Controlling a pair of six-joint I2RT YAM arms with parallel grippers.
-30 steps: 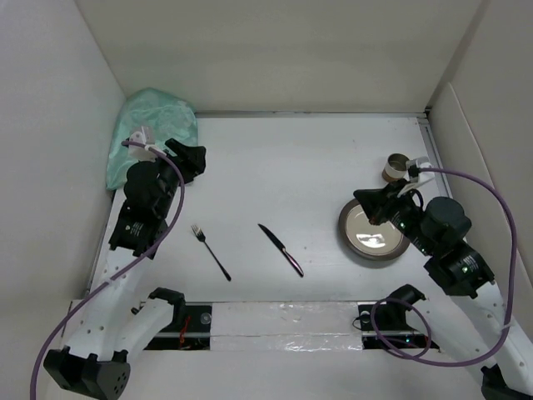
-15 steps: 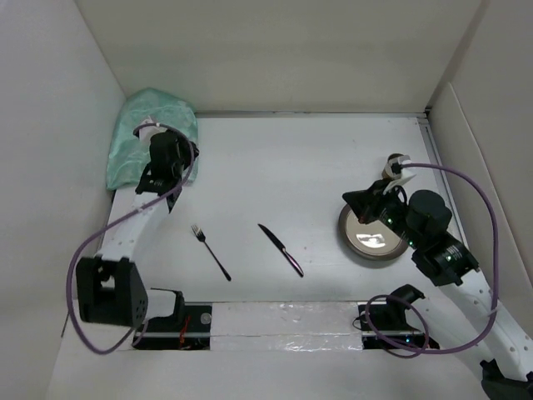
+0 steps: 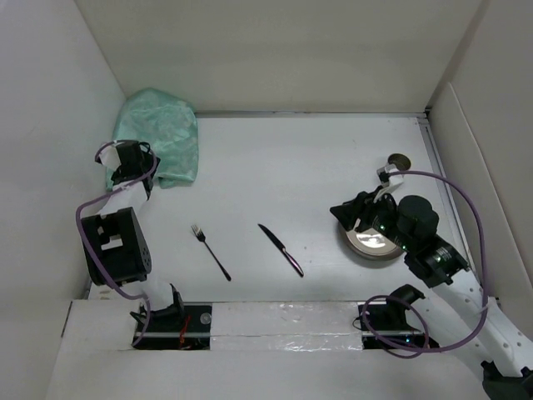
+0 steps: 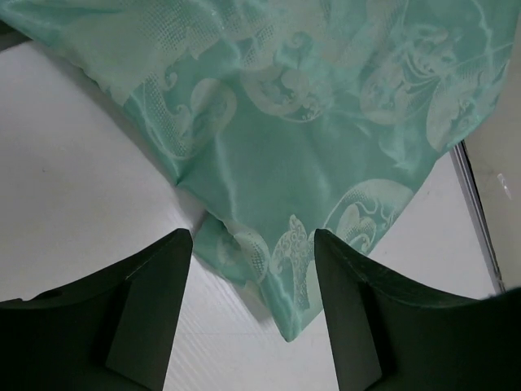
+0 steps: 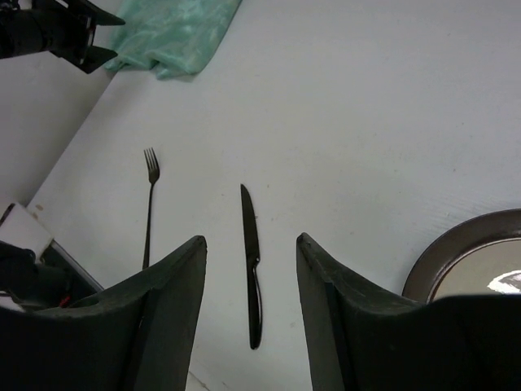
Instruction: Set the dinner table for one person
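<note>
A: At far left: wide-open, empty left claw (image 4: 251,244), cloth (image 3: 158,133) corner just ahead of the tips. Grab now?

B: Lower first, nearly onto the table (image 3: 291,175), then pinch that corner only. Drag toward the bare white middle beyond fork (image 3: 210,250) and knife (image 3: 281,249); lift slightly to avoid bunching.

A: And the right claw (image 5: 251,244)?

B: Open too, empty, over the plate (image 3: 379,258) rim. Best parked clear of the cloth's path.

Left gripper (image 3: 127,157) swung back to frame's left edge beside green cloth (image 3: 160,133), right gripper (image 3: 340,210) edged left across plate (image 3: 372,247) rim.
</note>
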